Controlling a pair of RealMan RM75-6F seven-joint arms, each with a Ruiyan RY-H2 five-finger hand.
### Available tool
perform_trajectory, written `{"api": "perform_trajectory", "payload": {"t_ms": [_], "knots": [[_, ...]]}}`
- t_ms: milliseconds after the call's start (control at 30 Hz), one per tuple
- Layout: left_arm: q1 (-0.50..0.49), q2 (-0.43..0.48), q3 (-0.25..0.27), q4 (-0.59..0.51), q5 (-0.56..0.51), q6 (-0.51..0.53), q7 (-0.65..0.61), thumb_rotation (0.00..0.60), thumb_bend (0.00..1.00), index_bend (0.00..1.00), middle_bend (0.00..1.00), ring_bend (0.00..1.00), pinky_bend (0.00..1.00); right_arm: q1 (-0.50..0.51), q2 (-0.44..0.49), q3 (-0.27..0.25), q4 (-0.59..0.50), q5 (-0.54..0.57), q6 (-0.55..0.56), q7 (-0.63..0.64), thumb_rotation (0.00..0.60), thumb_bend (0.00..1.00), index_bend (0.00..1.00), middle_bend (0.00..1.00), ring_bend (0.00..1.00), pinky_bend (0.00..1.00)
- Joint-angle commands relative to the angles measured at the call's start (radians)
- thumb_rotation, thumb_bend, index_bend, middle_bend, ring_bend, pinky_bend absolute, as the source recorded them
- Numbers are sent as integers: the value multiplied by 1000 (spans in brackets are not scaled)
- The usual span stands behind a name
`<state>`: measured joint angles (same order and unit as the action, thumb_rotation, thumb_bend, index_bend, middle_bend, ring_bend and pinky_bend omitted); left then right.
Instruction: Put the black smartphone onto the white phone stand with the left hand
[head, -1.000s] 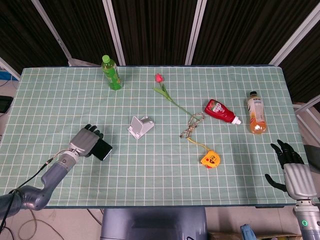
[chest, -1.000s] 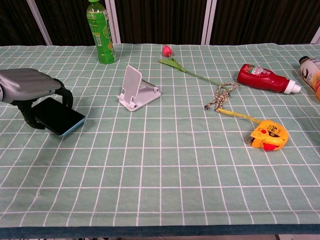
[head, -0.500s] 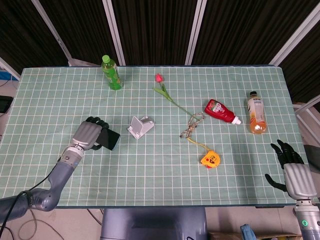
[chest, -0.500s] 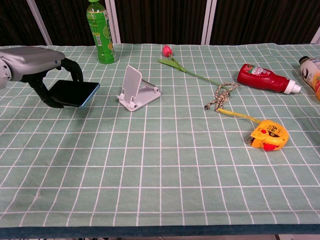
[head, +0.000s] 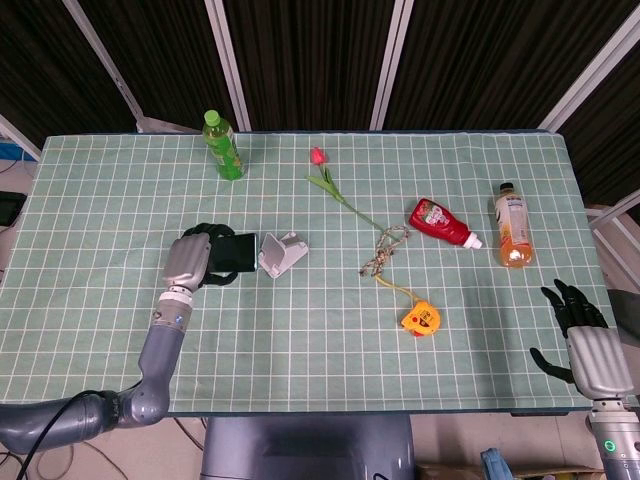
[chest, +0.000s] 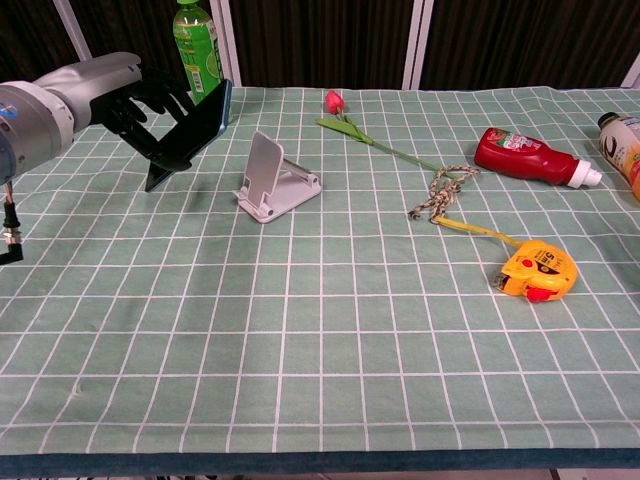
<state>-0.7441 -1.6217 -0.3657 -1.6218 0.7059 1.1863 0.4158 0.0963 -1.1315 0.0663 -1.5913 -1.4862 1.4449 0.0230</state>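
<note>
My left hand (head: 190, 260) (chest: 118, 92) grips the black smartphone (head: 237, 253) (chest: 193, 135) and holds it lifted above the table, tilted steeply, just left of the white phone stand (head: 281, 253) (chest: 275, 182). The phone's edge is close to the stand's back plate but does not touch it. The stand sits upright on the green checked cloth with nothing on it. At the table's front right corner, my right hand (head: 583, 338) stays open and holds nothing.
A green bottle (head: 223, 146) (chest: 200, 62) stands behind the stand. A red flower (head: 337, 186), a knotted rope (head: 384, 250), a red ketchup bottle (head: 442, 222), an amber drink bottle (head: 512, 225) and a yellow tape measure (head: 421, 319) lie to the right.
My left hand has carried the phone right and upward toward the stand, tipping it from flat to steeply tilted. The right hand has not moved.
</note>
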Motion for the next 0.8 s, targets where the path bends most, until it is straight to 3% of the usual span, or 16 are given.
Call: {"api": "perform_trajectory", "payload": {"t_ms": [33, 400, 800], "knots": [[-3, -53, -54, -25, -51, 52, -38, 600, 274, 534, 536, 159, 190, 0, 0, 0, 0, 0, 0, 0, 600, 341, 122, 24, 0, 186], [-21, -182, -172, -17, -173, 119, -127, 600, 274, 534, 537, 159, 190, 1, 1, -1, 1, -1, -1, 3, 600, 341, 121, 24, 0, 186], [-48, -293, -245, 56, -208, 138, -212, 600, 274, 534, 537, 159, 191, 1, 0, -1, 3, -2, -1, 5, 600, 341, 122, 24, 0, 186]]}}
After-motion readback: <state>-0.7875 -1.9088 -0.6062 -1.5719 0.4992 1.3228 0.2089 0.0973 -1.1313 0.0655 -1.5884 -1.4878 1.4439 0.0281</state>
